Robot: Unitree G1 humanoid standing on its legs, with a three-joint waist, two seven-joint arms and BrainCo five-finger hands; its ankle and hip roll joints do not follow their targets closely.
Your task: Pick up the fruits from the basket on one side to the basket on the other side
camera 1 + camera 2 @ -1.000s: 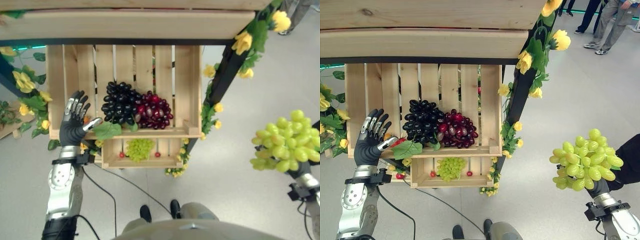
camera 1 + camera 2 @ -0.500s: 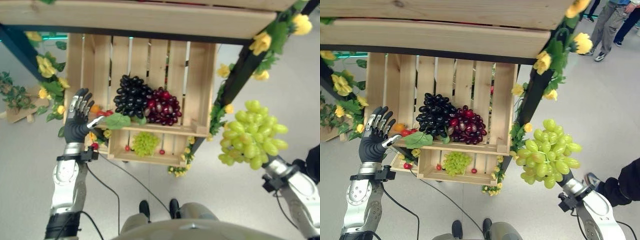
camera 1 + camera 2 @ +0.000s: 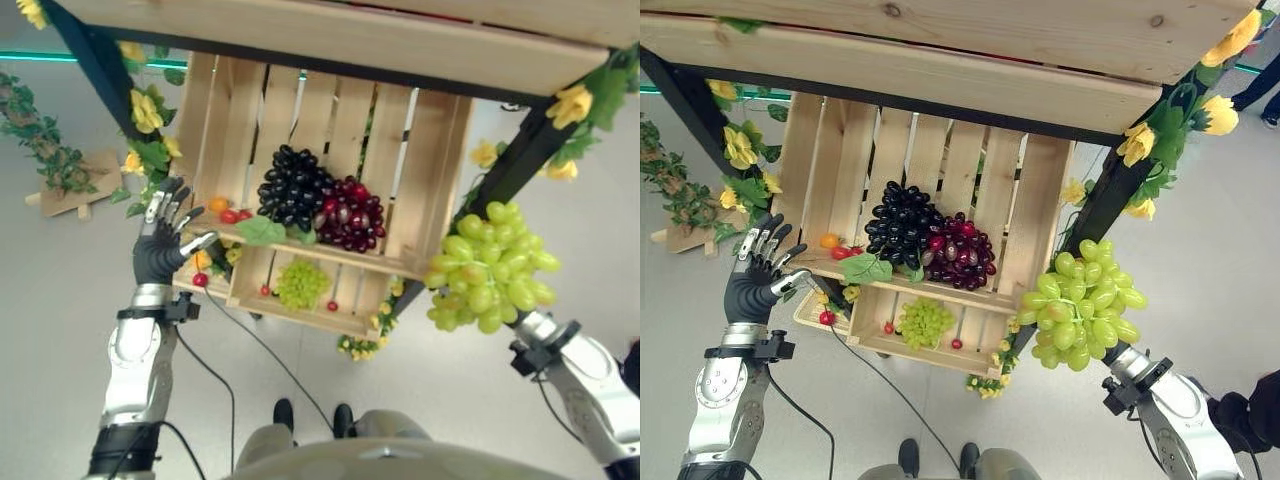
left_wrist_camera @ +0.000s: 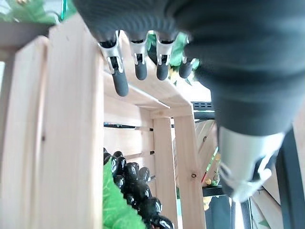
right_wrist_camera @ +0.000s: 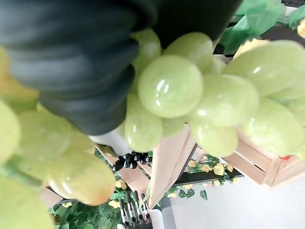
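Green grapes [image 3: 1077,304] clamped in right hand [image 5: 71,71], right of crate [image 3: 910,190]; left hand [image 3: 755,280], fingers spread, at crate's left

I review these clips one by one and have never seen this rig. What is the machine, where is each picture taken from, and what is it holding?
It is a two-legged humanoid robot with two arms. Two pictures come from a camera on its head, looking down; the other two come from cameras on its wrists. Before it stands a wooden crate holding a black grape bunch and a red grape bunch, with a smaller crate below. The right hand carries a green grape bunch and is hidden beneath it. The left hand, fingers spread, holds nothing beside the crate.
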